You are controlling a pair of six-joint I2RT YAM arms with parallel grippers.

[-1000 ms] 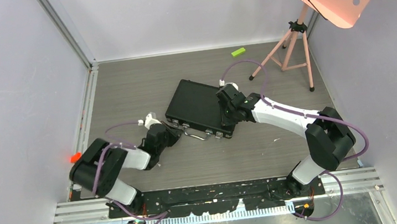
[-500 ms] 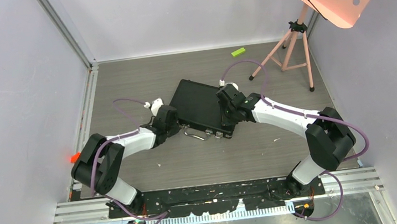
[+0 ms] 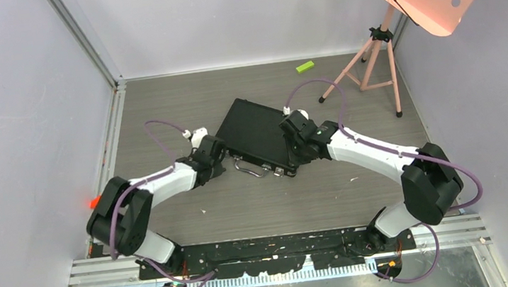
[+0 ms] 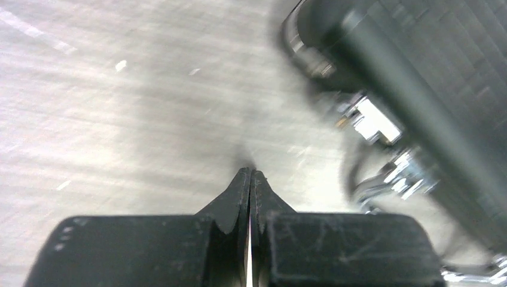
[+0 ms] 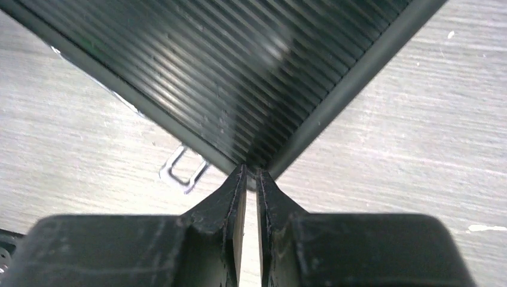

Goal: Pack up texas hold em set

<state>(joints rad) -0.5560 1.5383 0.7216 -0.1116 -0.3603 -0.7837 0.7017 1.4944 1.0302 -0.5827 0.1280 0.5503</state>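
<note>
Together, both arms flank the shut case.
Top view: the black briefcase (image 3: 254, 135) lies closed and askew mid-table (image 3: 162, 110), with the left gripper (image 3: 219, 154) at its near left corner and the right gripper (image 3: 298, 159) at its near right corner. Left wrist: jaws pressed together, holding nothing, with a blurred silver latch (image 4: 373, 119) to their right. Right wrist: jaws nearly touching, holding nothing, tips at the ribbed lid's corner.

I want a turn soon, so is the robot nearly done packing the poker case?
Nearly. Done: the black rectangular briefcase lies closed on the grey table, and no chips or cards show outside. In hand: the shut left fingers sit beside a silver latch; the nearly shut right fingers are at a corner. Left: whether the latches are fastened, I cannot tell.
</note>
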